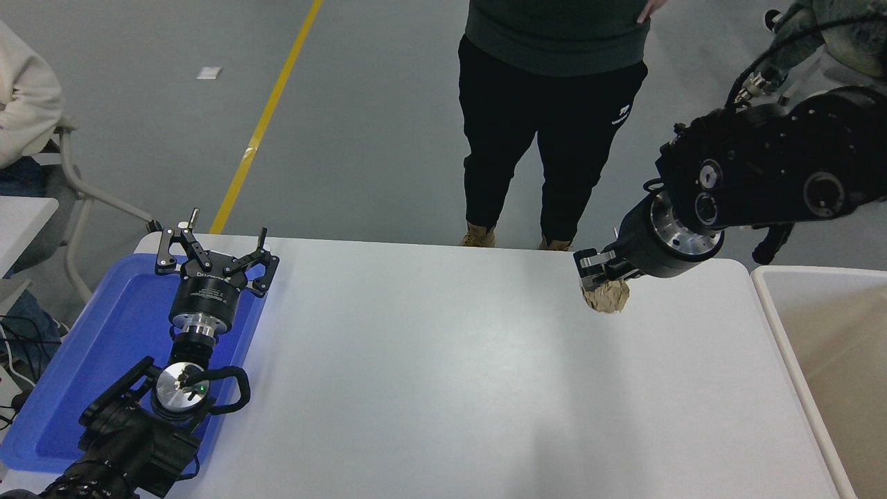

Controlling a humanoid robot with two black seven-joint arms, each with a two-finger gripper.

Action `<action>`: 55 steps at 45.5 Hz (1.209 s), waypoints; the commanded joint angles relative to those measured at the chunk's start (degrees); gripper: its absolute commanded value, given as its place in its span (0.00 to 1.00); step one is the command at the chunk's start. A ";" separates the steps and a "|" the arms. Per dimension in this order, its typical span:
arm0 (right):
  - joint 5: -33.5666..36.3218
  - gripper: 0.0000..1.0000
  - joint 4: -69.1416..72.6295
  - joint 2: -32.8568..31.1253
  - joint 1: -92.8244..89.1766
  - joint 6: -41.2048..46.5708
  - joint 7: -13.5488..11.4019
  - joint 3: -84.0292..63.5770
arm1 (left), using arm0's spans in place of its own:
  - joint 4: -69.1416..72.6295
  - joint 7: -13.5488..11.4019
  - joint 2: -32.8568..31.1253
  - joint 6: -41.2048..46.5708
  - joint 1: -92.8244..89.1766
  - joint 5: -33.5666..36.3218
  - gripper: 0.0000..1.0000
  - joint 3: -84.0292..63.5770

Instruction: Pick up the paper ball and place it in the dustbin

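Blue tray (76, 388): sits at the worktop's left end; nothing lies in it that I can see, though the left arm hides part of its floor.
Left gripper (215, 253): parked above the tray's far end, fingers spread apart, holding nothing.
Worktop (429, 374): white, carrying the tray at one end, with the dustbin just past the other.
Person (554, 104): stands at the far side, near the middle, hands clear of the work.
Paper ball (607, 296): a tan crumpled wad near the far right edge of the worktop, pinched from above.
Right gripper (601, 277): fingers clamped on the paper ball; the ball is lifted off the surface.
Step in hand: likely carrying the ball to the bin; keep the clamp firm, raise it above the rim, then travel right and let go only once over the opening.
Dustbin (762, 277): off-white, at the right edge; the beige inside that shows holds nothing.
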 commanded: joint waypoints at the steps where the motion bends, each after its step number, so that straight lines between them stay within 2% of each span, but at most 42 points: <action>1: -1.03 0.00 0.51 -1.19 4.63 2.67 -0.20 -1.44 | 0.00 -0.01 0.00 0.00 0.00 0.00 1.00 0.01; 20: -3.84 0.00 0.51 -3.39 7.00 5.40 -0.37 -2.93 | 0.00 -0.10 0.00 0.00 0.09 -0.08 1.00 0.01; 32: -15.08 0.00 -1.33 -9.27 3.75 4.87 -0.37 -6.01 | 0.09 -0.10 0.00 0.00 0.09 -0.08 1.00 0.00; 55: -37.06 0.00 -15.30 -34.32 -12.23 5.05 -0.55 -1.89 | 0.09 -0.10 0.00 0.00 0.08 -0.08 1.00 0.01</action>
